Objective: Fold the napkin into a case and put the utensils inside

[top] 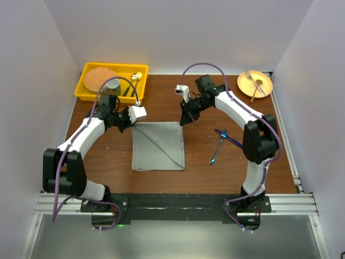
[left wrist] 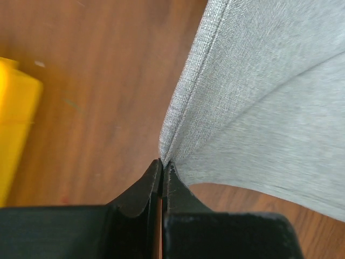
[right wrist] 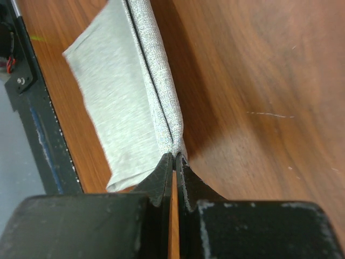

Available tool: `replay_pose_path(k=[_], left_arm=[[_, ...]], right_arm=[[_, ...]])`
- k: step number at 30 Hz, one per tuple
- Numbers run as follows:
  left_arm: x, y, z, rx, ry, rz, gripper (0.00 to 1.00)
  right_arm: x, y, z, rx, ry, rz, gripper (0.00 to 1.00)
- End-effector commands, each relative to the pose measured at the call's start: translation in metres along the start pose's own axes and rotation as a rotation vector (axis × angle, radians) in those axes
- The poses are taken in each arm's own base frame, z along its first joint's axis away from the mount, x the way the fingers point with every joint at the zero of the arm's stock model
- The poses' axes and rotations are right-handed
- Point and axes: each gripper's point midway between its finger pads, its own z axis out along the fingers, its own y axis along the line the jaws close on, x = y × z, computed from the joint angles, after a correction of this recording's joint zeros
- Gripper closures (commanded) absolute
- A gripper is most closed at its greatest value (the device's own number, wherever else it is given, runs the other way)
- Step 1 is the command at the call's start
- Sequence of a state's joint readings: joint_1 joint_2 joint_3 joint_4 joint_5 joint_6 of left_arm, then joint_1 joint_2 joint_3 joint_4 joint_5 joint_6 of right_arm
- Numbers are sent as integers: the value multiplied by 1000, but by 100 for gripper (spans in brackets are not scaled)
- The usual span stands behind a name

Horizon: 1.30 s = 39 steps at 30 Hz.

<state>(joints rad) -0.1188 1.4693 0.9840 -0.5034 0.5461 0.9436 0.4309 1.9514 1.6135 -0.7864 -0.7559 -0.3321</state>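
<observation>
Nearest the arm bases, the napkin (top: 158,147) is in the middle of the table (top: 205,178) with its far edge held up, a rough square with a diagonal crease, not yet narrowed into a case. To its right and well apart, the utensils (top: 223,138) lie crossed on the bare wood, out of the cloth's way until there is a pouch to take them. At the napkin's far edge both arms have a hold: the left gripper (left wrist: 162,164) is pinched tight on the far left corner, and the right gripper (right wrist: 174,157) is closed on the far right corner, where the cloth looks doubled. Holding both corners at once should keep the far edge straight as it is carried over for a fold. Beyond them, a yellow tray (top: 86,91) sits far left and an orange plate (top: 245,80) far right
</observation>
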Motion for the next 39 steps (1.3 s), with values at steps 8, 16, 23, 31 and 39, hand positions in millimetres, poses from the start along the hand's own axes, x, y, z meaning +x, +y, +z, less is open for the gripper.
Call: replay_pose_path(k=[8,16,23,31,39], left_arm=[[-53,20,-60,-180,-123,92,100],[-84,51,-74,-266,-186,101,100],[-136,135,-70,-421,-288,104,100],[-172,179,-80,-531,-342,230,100],[-98,67,-18,-278,-252,330,100]], right_arm=[[-37,16,-67,218,-159,-210,100],[-65,13,-98,361,-259,-298,100],[-135,-34,-131,535,-378,-414,100],[-191,-52,-174,609,-467,-585,100],[-88,-47,-95,494,-290,-689,100]])
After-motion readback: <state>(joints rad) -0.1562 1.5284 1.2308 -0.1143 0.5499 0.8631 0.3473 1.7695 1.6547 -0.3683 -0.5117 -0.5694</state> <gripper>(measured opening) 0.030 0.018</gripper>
